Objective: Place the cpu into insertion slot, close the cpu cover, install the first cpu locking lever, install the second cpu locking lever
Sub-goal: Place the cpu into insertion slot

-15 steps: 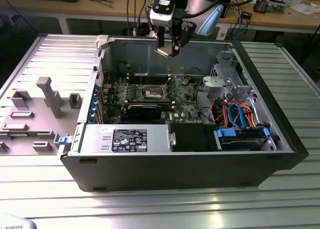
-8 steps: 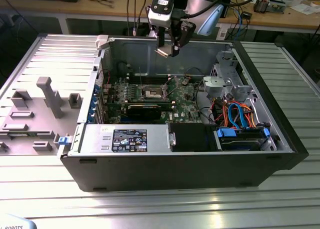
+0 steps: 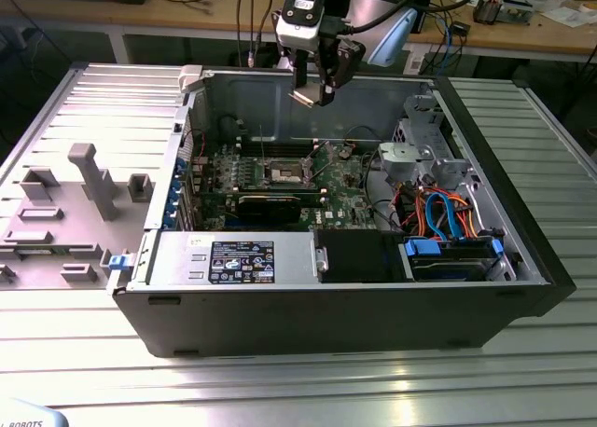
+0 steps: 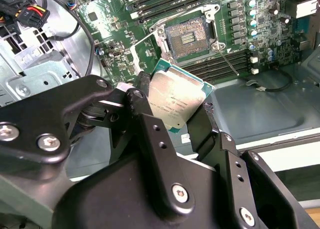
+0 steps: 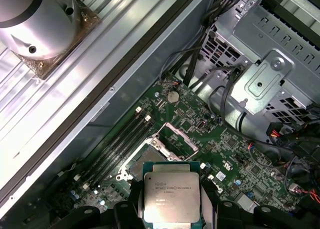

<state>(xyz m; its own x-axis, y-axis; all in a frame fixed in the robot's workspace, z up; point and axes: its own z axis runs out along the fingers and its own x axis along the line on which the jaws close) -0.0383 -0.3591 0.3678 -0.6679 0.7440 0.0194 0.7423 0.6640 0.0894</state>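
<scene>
The fingers (image 4: 208,125) clamp the cpu (image 4: 176,103) by its edges, above the open insertion slot (image 4: 187,36)

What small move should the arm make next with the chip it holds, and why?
Probably lower it toward the insertion slot: the gripper holds the cpu well above the board, the slot lies bare, and the cpu cover stands open.

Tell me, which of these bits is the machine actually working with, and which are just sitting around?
In the job: gripper, shut on the processor chip; empty square socket; its open metal cover.
Just there: power supply box; blue and orange cables; grey plastic blocks at the exterior view's left.
</scene>
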